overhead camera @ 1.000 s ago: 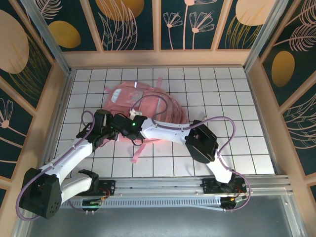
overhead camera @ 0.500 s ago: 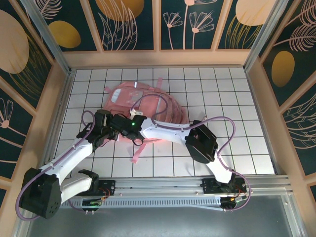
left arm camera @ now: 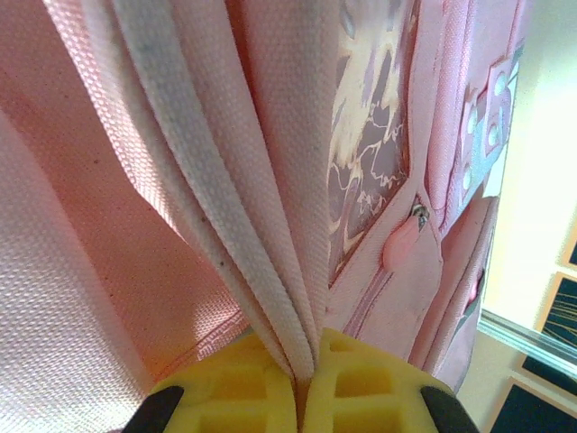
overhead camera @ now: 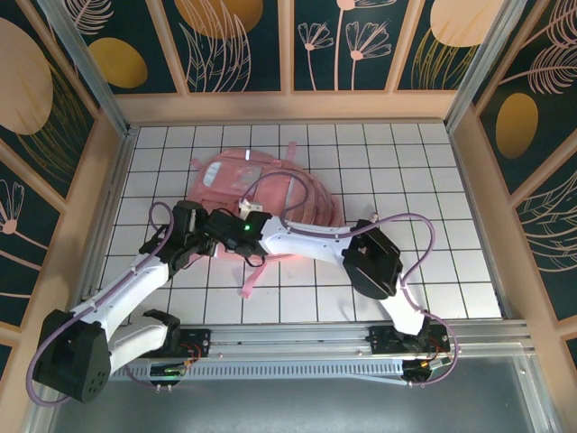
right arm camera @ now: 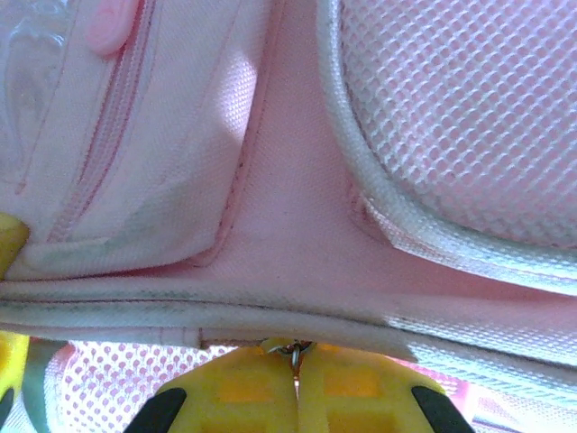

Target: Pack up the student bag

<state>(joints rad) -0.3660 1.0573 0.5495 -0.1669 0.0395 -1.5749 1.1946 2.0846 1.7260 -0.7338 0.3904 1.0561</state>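
Roughly left of centre and nearer the far edge of the white tiled surface [overhead camera: 433,253], the student bag [overhead camera: 270,194] lies flat. The left claw [left arm camera: 302,388] is clenched on a fold of its piped pink fabric. The right claw [right arm camera: 296,383] pinches a small metal ring [right arm camera: 296,350] below a seam.

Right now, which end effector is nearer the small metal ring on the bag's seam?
Right. The right end effector is shut with the metal ring at its fingertips; the left end effector clamps a fold of the student bag alongside.
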